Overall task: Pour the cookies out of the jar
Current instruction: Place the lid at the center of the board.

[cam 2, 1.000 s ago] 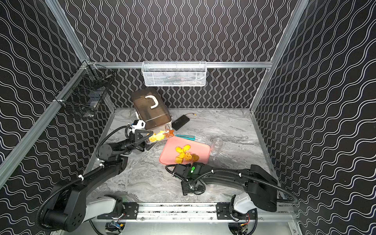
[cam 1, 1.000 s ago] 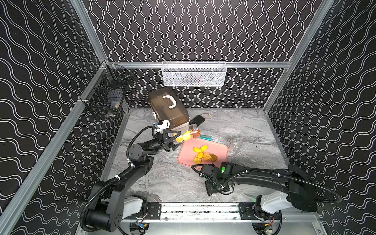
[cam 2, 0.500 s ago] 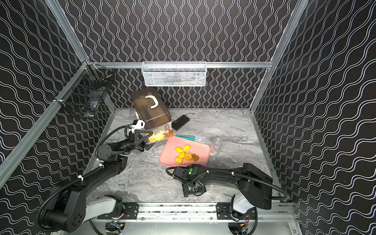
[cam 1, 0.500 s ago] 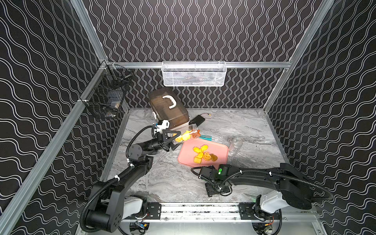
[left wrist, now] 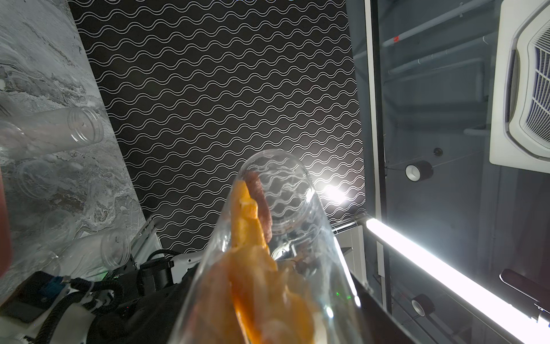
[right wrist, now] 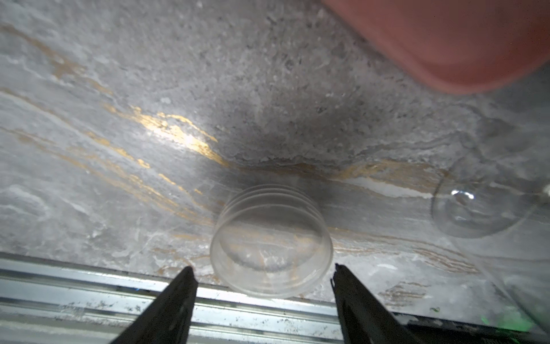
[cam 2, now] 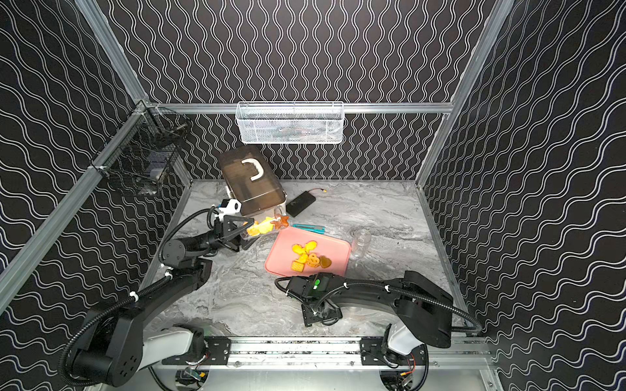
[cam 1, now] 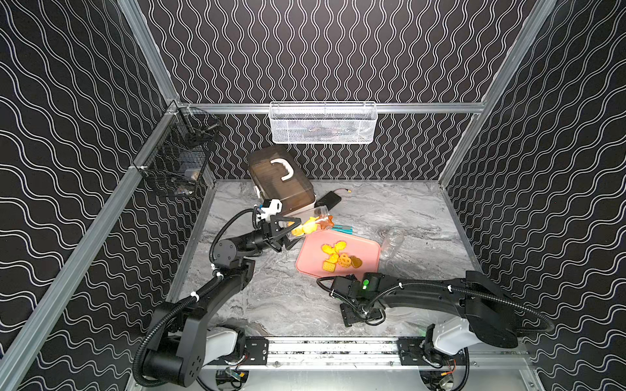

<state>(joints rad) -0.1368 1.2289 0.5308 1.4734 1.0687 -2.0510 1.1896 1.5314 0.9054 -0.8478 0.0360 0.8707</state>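
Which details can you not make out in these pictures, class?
Number of cookies in the jar: left wrist view, blurred and overlapping.
White mesh basket contents: both top views, mesh hides them.
Right tool: both top views, jaws hidden under its wrist.
Pink tray: right wrist view, blurred, cut off by the edge.

No writing, labels, brand names, numbers or signs can be read in any view. The clear jar (cam 1: 310, 225), the pink tray (cam 1: 368, 250) and the brown-lidded box (cam 1: 291, 189) show only plain, unmarked surfaces.
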